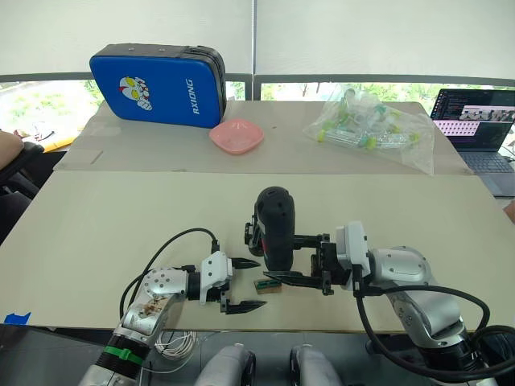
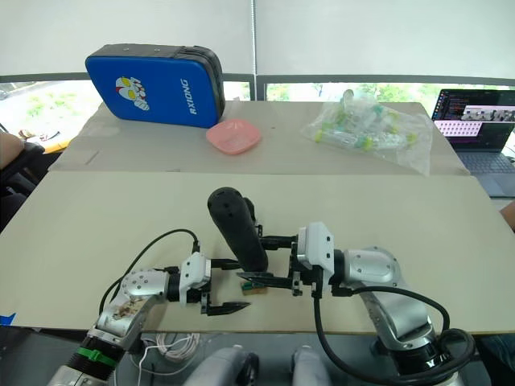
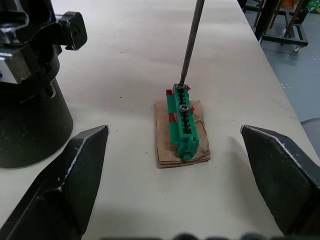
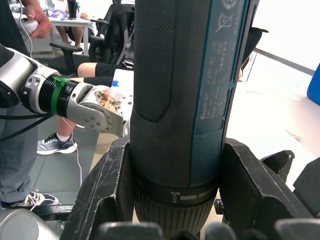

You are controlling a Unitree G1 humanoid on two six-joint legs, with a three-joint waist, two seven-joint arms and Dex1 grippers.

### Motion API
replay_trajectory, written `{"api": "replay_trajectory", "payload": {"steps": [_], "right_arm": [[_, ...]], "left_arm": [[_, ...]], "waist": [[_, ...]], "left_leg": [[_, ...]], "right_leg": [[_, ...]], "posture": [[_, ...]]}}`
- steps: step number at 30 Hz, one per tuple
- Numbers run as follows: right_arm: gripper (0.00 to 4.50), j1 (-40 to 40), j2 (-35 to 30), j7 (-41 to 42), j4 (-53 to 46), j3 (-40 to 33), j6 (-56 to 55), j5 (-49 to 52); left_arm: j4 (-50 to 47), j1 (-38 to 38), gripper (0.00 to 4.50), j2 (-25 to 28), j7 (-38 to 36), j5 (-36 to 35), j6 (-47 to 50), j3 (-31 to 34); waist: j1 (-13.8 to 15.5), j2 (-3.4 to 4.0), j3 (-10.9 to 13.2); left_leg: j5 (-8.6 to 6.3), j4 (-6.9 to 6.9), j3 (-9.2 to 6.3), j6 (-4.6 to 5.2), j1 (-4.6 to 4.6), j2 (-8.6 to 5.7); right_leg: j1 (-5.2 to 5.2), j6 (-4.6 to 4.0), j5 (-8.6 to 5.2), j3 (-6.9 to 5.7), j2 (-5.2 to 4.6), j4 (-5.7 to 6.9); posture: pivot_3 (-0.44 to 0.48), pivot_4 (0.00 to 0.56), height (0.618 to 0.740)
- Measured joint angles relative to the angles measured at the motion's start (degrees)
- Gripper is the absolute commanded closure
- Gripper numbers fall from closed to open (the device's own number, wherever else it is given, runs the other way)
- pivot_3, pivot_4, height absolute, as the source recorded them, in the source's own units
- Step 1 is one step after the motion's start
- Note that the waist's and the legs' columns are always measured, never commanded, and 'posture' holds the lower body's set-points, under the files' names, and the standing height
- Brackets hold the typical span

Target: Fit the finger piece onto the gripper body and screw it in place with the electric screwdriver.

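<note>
My right gripper (image 1: 280,257) is shut on the electric screwdriver (image 1: 274,227), a thick black cylinder held nearly upright over the table's front middle. Its thin metal bit (image 3: 192,40) comes down onto a screw head in a small green block (image 3: 183,125) that lies on a scrap of brown cardboard (image 3: 165,150). My left gripper (image 1: 259,283) stands open just left of that block, its fingers (image 3: 75,170) on either side of it and not touching it. The gripper body (image 3: 25,100), a chunky black block with a rounded base, stands beside the green block. The finger piece is out of view.
At the back of the table stand a blue case (image 1: 157,84), a pink bowl (image 1: 236,135) and a clear bag of tubes (image 1: 370,121). A laptop (image 1: 479,121) is at the far right. A person's arm (image 1: 8,153) shows at the left edge. The table's front edge (image 1: 80,326) runs right under my grippers.
</note>
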Motion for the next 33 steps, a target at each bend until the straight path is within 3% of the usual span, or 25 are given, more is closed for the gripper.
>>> {"api": "replay_trajectory", "payload": {"steps": [33], "right_arm": [[2.54, -0.16, -1.12, 0.03, -0.15, 0.00, 0.02, 0.00]], "left_arm": [[0.00, 0.00, 0.00, -0.02, 0.01, -0.04, 0.05, 0.00]], "waist": [[0.00, 0.00, 0.00]], "left_leg": [[0.00, 0.00, 0.00, 0.00, -0.01, 0.00]], "right_leg": [[0.00, 0.00, -0.01, 0.02, -0.01, 0.00]], "posture": [[0.000, 0.150, 0.740]]}}
